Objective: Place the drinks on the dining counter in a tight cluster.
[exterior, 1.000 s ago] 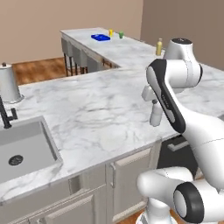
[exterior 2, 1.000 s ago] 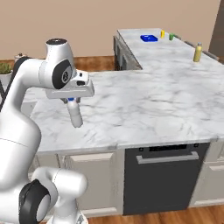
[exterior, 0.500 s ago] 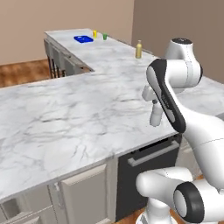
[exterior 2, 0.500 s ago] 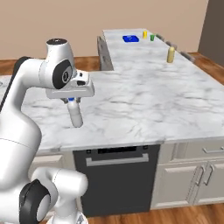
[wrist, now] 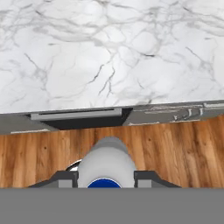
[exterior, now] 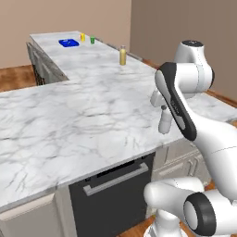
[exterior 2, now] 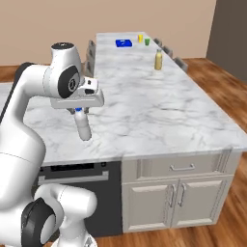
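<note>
**Clear bottle clamped in the claw above the floor in front of the marble top**

Largest first: 1 long dining counter (exterior: pixel 69 55) of white marble with grey veins, running away toward the far wall and joined at its near end to a broad marble top (exterior 2: pixel 159 113) over cabinets. Wide bare marble ahead of the arm; near edge of that top just ahead of the claw, with 1 dark dishwasher front (exterior: pixel 111 194) and 1 drawer above 2 pale cabinet doors (exterior 2: pixel 185 200) under it. Wood floor (exterior 2: pixel 226 77) open to the right of the counter run.

Next, 1 white arm, bent over the floor, short of the near edge. Gripper (exterior 2: pixel 81 112) closed on the neck of 1 clear bottle with blue cap (exterior 2: pixel 84 128), jaws narrowed to the bottle's width, 1 finger pad on either side. Bottle hanging upright, body below the fingers, base over the wood floor, short of the edge. In the hand view, blue cap between the 2 dark fingertips (wrist: pixel 148 177), bottle shoulder rounding out beyond them.

Smaller things, all far along the dining counter: 1 yellow juice bottle (exterior: pixel 122 55) standing alone, upright, well apart from the held bottle; beyond it 1 blue flat tray-like item (exterior: pixel 68 43), 1 small yellow cup (exterior: pixel 83 37) and 1 small green cup (exterior: pixel 92 40), near each other.
</note>
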